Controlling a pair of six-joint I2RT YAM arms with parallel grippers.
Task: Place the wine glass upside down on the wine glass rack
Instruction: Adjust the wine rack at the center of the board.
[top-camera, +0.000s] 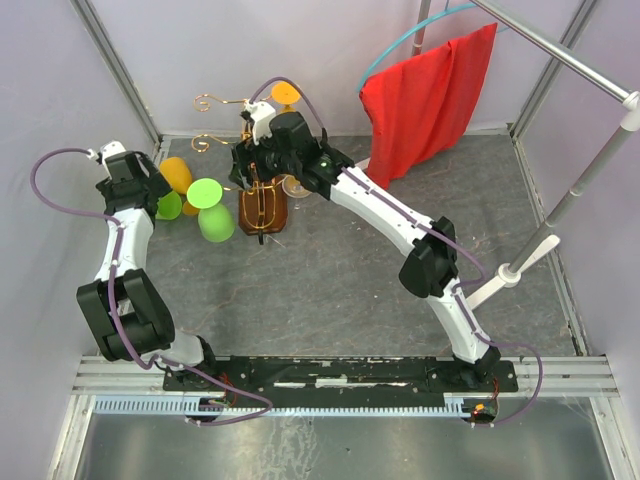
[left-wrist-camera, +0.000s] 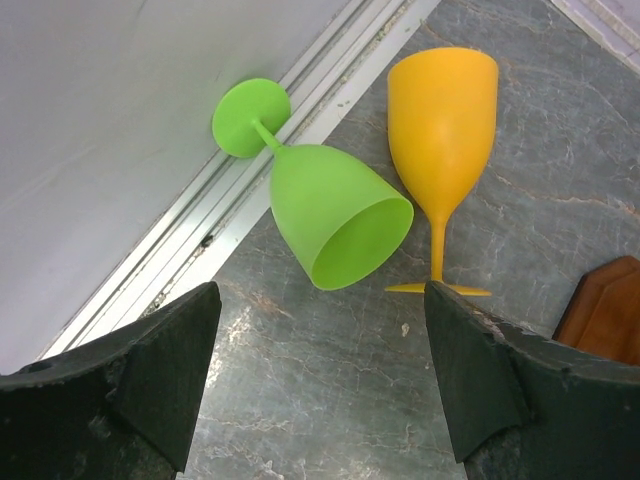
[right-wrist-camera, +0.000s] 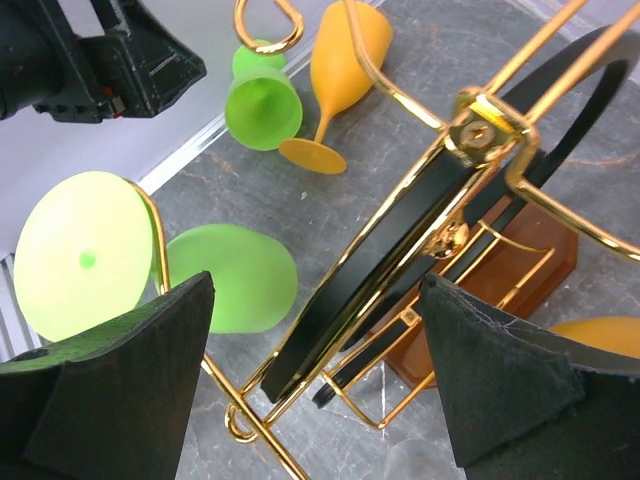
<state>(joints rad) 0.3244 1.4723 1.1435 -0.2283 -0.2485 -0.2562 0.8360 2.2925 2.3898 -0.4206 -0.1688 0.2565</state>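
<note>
The wine glass rack (top-camera: 262, 210) stands at the back of the table, with copper wire arms, a brown base (right-wrist-camera: 520, 270) and a black loop handle (right-wrist-camera: 400, 240). A green wine glass (right-wrist-camera: 80, 255) hangs upside down on its left arm, foot on the wire and bowl (top-camera: 216, 225) below. A second green wine glass (left-wrist-camera: 335, 215) lies on its side by the left wall. Beside it an orange wine glass (left-wrist-camera: 443, 120) lies on its side. My left gripper (left-wrist-camera: 320, 330) hovers open over these two, holding nothing. Directly above the rack, my right gripper (right-wrist-camera: 315, 290) is open and empty.
An orange foot disc (top-camera: 285, 95) shows at the rack's far side and an orange bowl (right-wrist-camera: 600, 335) beside its base. A red cloth (top-camera: 430, 95) hangs from a white pole stand (top-camera: 590, 180) at the back right. Walls close in the left and back.
</note>
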